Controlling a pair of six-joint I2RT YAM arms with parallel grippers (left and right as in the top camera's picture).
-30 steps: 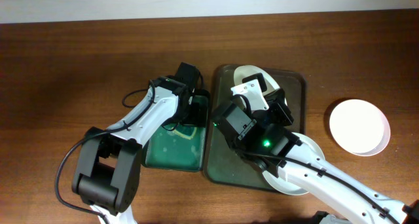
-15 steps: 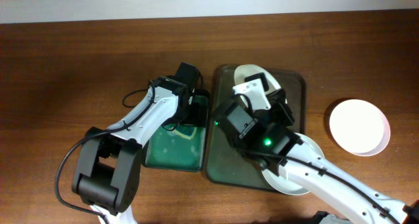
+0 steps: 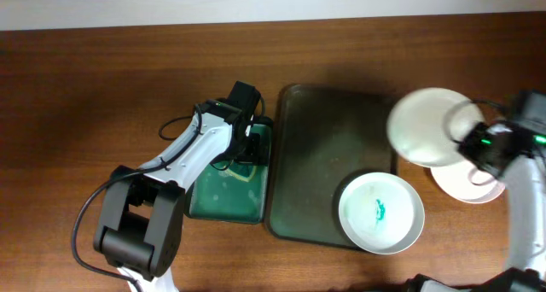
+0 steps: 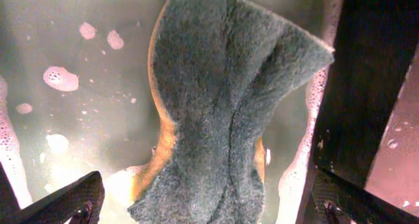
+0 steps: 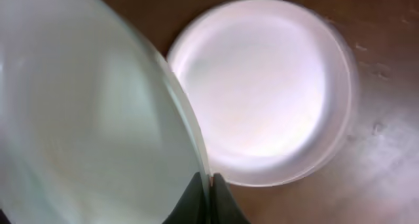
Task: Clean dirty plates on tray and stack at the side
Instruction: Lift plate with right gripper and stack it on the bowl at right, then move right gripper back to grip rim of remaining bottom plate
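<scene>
Right of the large dark brown-grey rectangular tray [image 3: 324, 155], a plain round white plate [image 3: 461, 188] lies partly hidden under the lifted round white plate [image 3: 426, 125] and right arm [image 3: 525, 181]; the wrist view shows that lifted plate blurred and cropped.

Tray [image 3: 320, 147] is mostly open — smeared plate [image 3: 381, 213] fills its bottom-right corner, lifted plate [image 3: 426, 125] hangs at the right rim.
</scene>
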